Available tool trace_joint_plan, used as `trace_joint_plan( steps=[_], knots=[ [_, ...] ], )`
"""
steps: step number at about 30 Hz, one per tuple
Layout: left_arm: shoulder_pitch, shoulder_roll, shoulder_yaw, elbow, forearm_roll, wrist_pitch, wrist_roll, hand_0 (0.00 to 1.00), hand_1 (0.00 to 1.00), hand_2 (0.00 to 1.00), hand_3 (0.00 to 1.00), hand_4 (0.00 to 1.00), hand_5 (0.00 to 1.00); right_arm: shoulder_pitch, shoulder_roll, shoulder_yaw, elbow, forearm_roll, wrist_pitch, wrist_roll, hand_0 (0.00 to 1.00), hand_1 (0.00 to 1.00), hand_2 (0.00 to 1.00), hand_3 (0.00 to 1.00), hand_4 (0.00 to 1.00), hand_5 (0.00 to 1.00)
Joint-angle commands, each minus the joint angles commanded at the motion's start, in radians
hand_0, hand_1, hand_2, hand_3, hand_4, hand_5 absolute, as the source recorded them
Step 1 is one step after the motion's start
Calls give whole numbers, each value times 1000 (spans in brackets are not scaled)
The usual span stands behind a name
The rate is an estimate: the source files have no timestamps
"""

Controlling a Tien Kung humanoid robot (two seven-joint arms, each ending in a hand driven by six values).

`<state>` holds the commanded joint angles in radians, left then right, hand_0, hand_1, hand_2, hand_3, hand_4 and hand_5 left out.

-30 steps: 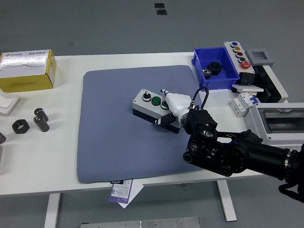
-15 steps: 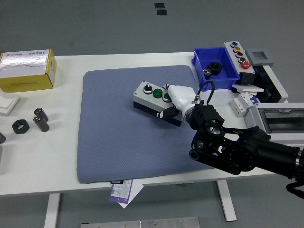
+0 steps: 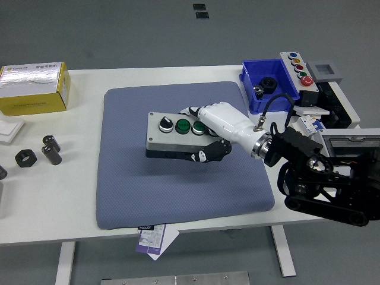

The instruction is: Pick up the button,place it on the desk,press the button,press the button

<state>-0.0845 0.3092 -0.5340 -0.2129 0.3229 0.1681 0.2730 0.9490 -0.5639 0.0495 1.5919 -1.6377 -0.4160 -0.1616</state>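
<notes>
Grey floor fills the top of the frame behind a white table (image 3: 89, 219) spread with a blue-grey mat (image 3: 130, 190). At frame centre, black-tipped fingers (image 3: 209, 152) of the robot's right hand (image 3: 212, 132) curl under the near side of the button box (image 3: 176, 134), while other fingers wrap its far edge, clamping the right-hand end. The box, grey-topped with a black selector and two green buttons facing up, hangs over the middle of the mat with its long side roughly level; whether its base touches the fabric cannot be told. Behind the hand, a white shell runs to a black forearm entering from the lower right. No left hand is in view.

The step in hand appears to be setting the box down. Done well, that means lowering it flat, so the whole base meets the mat at once, and loosening the fingers only when it rests there, drawing the lower ones out sideways so the box does not tip or skid. A spot clear of the blue bin (image 3: 270, 86) at upper right would leave room for pressing the buttons from above.
</notes>
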Motion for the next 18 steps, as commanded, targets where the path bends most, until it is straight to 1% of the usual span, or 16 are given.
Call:
trace_joint_plan(
  steps=[3, 4, 7, 9, 10, 12, 15, 16, 18],
  knots=[
    [0, -2, -3, 0, 4, 0, 2, 736, 723, 687, 811, 735, 232, -22, -5, -17, -12, 4, -13, 63, 275, 419, 418, 430, 433, 2],
    [0, -2, -5, 0, 7, 0, 3, 736, 722, 687, 811, 735, 232, -28, -3, -20, -21, 7, -18, 77, 415, 488, 500, 526, 476, 2],
    [0, -2, -13, 0, 16, -1, 6, 736, 722, 687, 811, 735, 232, -42, 10, -23, -59, 21, -22, 102, 415, 488, 500, 526, 476, 2],
    [-1, -3, -14, 0, 18, -1, 6, 736, 722, 687, 811, 735, 232, -53, 23, -23, -93, 38, -17, 100, 415, 488, 500, 526, 476, 2],
    [-1, -3, -15, 0, 19, -1, 6, 736, 721, 686, 811, 735, 232, -58, 29, -23, -106, 49, -15, 96, 479, 539, 564, 624, 360, 2],
    [-2, -3, -16, 0, 22, -2, 6, 736, 721, 686, 811, 735, 232, -72, 43, -30, -134, 77, -15, 76, 479, 539, 564, 624, 360, 2],
    [-2, -4, -17, 0, 23, -2, 7, 736, 721, 686, 811, 735, 232, -91, 55, -37, -148, 92, -15, 45, 479, 539, 564, 624, 360, 2],
    [-2, -3, -18, 0, 24, -2, 7, 735, 721, 686, 811, 734, 231, -96, 58, -36, -148, 94, -11, 35, 506, 616, 641, 681, 363, 2],
    [-1, -3, -20, 0, 26, -1, 8, 735, 721, 686, 811, 734, 231, -103, 61, -33, -147, 96, 0, 18, 506, 616, 641, 681, 363, 2]
  ],
)
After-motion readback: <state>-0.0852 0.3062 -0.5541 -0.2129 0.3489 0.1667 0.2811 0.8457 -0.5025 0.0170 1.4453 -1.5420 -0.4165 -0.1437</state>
